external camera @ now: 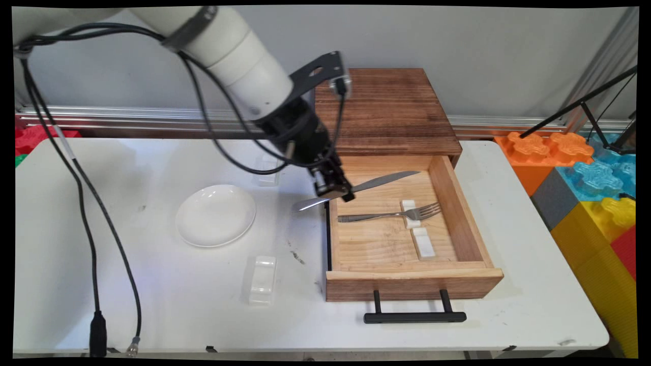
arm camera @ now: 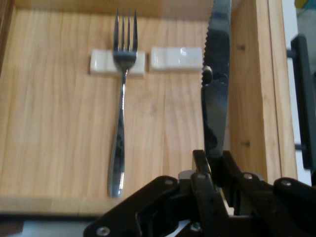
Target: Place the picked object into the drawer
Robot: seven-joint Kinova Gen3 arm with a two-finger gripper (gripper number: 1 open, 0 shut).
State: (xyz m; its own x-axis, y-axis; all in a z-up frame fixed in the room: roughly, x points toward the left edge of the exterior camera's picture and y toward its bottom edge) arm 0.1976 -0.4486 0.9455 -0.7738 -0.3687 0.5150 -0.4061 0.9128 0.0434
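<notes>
My gripper (external camera: pixel 336 191) is shut on a steel knife (external camera: pixel 379 181), held above the left wall of an open wooden drawer (external camera: pixel 414 277). The serrated blade points over the drawer toward its back right; the handle end sticks out left over the table. In the hand view the gripper (arm camera: pixel 215 165) clamps the knife (arm camera: pixel 216 84), which runs up the picture. A fork (external camera: pixel 389 215) lies inside the drawer with its neck on a white rest (external camera: pixel 410 213); a second white rest (external camera: pixel 423 243) beside it is bare. The hand view shows the fork (arm camera: pixel 121 118) and both rests (arm camera: pixel 176 58) left of the blade.
A white plate (external camera: pixel 215 214) sits on the table left of the drawer. Two translucent white rests lie on the table, one near the front (external camera: pixel 262 279) and one behind the arm (external camera: pixel 267 171). The drawer's black handle (external camera: pixel 414 316) juts forward. Coloured foam blocks (external camera: pixel 585 173) stand at the right.
</notes>
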